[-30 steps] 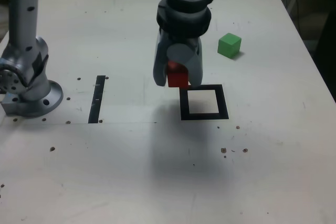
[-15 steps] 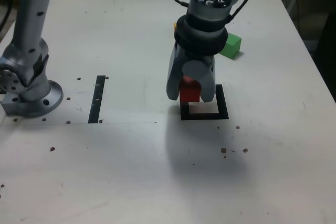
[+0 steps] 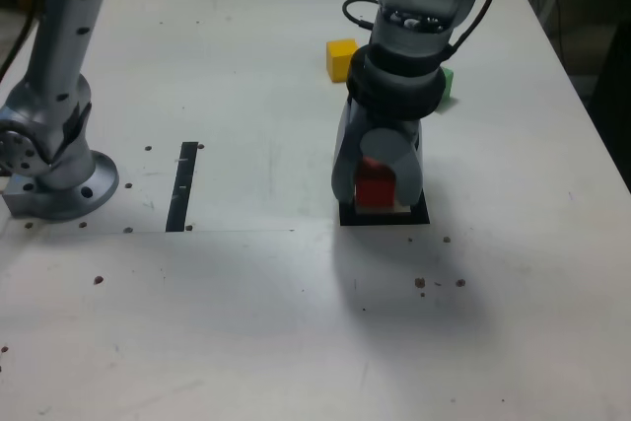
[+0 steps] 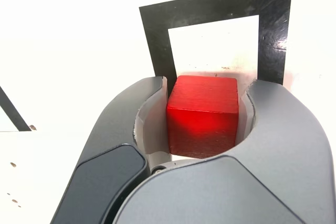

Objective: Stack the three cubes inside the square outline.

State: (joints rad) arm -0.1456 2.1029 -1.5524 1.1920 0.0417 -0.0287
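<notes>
White table [image 3: 246, 322]; green cube [image 3: 448, 84] mostly hidden behind arm [image 3: 404, 56].

Cube [image 4: 202, 116] solid red; square outline [image 4: 272, 40] black, centre pale; other cube [image 3: 341, 60] yellow.

Exterior view: the tabletop [image 3: 237, 313] offers open passage toward the camera from the square outline [image 3: 353, 218] and between that outline and the thin black strip [image 3: 182, 187], which lies flat. Beyond the outline, the yellow cube [image 3: 341, 60] and the green cube [image 3: 448, 84], the latter mostly hidden by the arm [image 3: 399, 71], stand as obstacles. The arm's base [image 3: 63, 184] blocks the exterior view's left. Wrist view: bare surface shows inside the outline past the red cube [image 4: 203, 116], with no upright object on it.
</notes>
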